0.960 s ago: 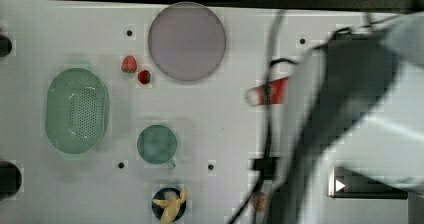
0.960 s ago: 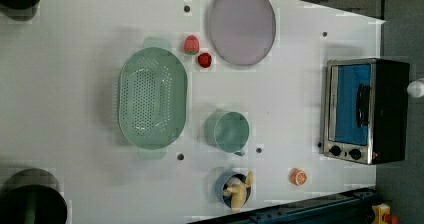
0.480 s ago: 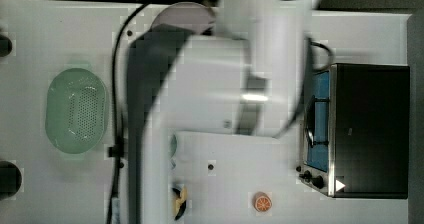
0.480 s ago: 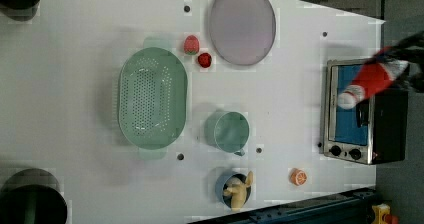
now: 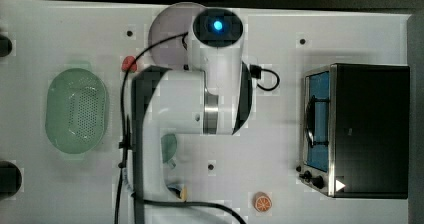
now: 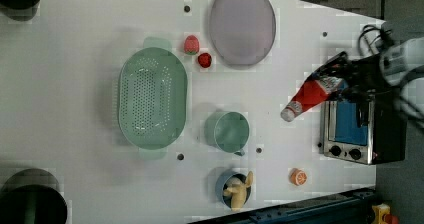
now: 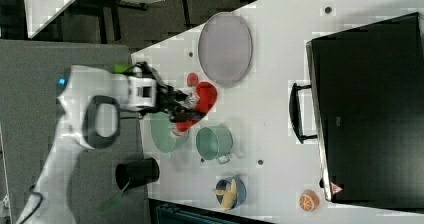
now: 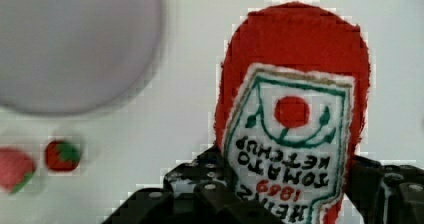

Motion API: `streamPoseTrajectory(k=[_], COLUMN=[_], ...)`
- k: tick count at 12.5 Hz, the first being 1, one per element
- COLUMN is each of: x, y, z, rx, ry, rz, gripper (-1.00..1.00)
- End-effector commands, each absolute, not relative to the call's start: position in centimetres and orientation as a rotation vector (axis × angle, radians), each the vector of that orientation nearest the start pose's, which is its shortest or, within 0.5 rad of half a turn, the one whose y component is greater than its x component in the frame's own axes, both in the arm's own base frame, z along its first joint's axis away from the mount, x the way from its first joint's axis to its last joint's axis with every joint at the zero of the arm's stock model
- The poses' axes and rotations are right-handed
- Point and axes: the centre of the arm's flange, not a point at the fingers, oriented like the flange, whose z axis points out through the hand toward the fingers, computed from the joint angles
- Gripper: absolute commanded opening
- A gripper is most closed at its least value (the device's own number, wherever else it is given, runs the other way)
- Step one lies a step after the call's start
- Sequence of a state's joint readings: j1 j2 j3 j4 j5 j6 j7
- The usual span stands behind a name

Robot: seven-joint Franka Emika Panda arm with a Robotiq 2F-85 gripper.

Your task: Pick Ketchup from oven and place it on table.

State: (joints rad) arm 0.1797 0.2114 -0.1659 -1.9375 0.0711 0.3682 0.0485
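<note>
My gripper is shut on the Ketchup, a red bottle with a white cap and a white-and-red label. In the left view the bottle hangs tilted above the table, cap pointing down, just left of the oven. The right view has the gripper holding the Ketchup near the lilac plate, far from the oven. Up close in the wrist view, the Ketchup label sits between the dark fingers. In the top view my arm covers the bottle; the oven stands at the top view's right.
A lilac plate, two strawberries, a green colander, a teal cup, a bowl with a banana and an orange slice lie on the table. Dark cylinders stand at the left view's left corners.
The arm has swung away from the oven, carrying the Ketchup from over the oven toward the left view's left, out above the white tabletop near the plate.
</note>
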Motion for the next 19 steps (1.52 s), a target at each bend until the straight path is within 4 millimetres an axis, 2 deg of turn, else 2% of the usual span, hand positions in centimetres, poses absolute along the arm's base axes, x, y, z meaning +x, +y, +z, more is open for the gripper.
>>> streamPoseTrajectory(k=[1,5,8,9,11,12,14,17,19], x=[56.6,53.5,52.7,52.6,52.6,53.0,54.0,55.4,55.5], y=[-2.7,-3.0,-3.1,-3.2,-3.1,-3.0,-2.8,-2.5,-2.4], z=[35.2,28.2,24.8,23.8,22.4,22.7,25.5,33.4,39.1], rx=[-2.818,-2.821,-2.823,-2.825,-2.831,-2.823,-2.795,-2.735,-2.71], ry=[1.43,1.452,1.458,1.459,1.465,1.471,1.464,1.424,1.403], rz=[0.189,0.177,0.123,0.111,0.115,0.096,0.026,-0.105,-0.127], gripper=[0.27,0.27,0.27,0.34,0.75,1.0,1.0,1.0,1.0])
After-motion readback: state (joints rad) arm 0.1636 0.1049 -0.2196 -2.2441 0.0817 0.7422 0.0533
